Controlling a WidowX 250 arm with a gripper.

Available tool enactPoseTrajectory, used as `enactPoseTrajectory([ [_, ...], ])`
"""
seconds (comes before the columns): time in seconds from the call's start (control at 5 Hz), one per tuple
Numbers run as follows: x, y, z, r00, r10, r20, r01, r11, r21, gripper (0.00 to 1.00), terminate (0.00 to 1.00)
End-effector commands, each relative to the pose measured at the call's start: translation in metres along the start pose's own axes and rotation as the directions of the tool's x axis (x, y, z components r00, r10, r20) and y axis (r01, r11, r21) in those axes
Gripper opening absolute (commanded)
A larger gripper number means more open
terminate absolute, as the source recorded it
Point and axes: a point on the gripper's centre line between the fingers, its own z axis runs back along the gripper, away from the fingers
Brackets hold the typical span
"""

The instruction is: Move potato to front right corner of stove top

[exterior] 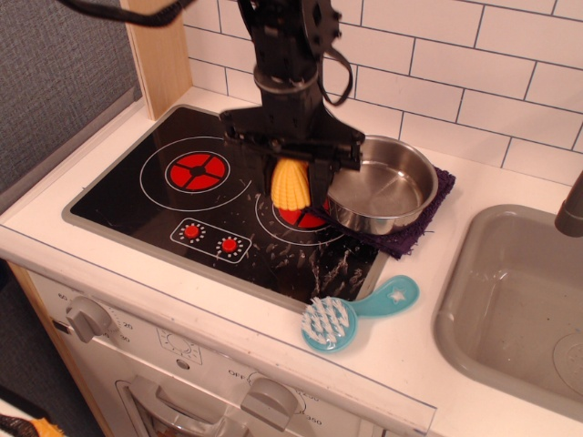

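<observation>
The potato (290, 185) is a small yellow-orange ridged toy. My gripper (291, 187) is shut on it and holds it in the air above the right red burner (305, 217) of the black stove top (146, 202). The arm comes down from the top of the view and hides part of the steel pot's left rim. The stove top's front right corner (342, 273) lies below and to the right of the potato, marked with white scuffs.
A steel pot (383, 185) sits on a purple cloth (428, 223) at the stove's right back. A teal scrub brush (351, 314) lies on the white counter in front. A grey sink (519, 309) is at the right. White tiled wall behind.
</observation>
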Motion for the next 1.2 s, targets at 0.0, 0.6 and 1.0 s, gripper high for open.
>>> enactPoseTrajectory([
  [0.0, -0.014, -0.017, -0.018, 0.995, -0.072, -0.063, 0.069, 0.996, -0.054, 0.00, 0.00],
  [0.6, -0.036, -0.025, -0.032, 0.989, -0.092, -0.120, 0.082, 0.993, -0.085, 0.00, 0.00],
  [1.0, -0.035, -0.041, -0.012, 0.988, -0.143, -0.059, 0.138, 0.987, -0.082, 1.00, 0.00],
])
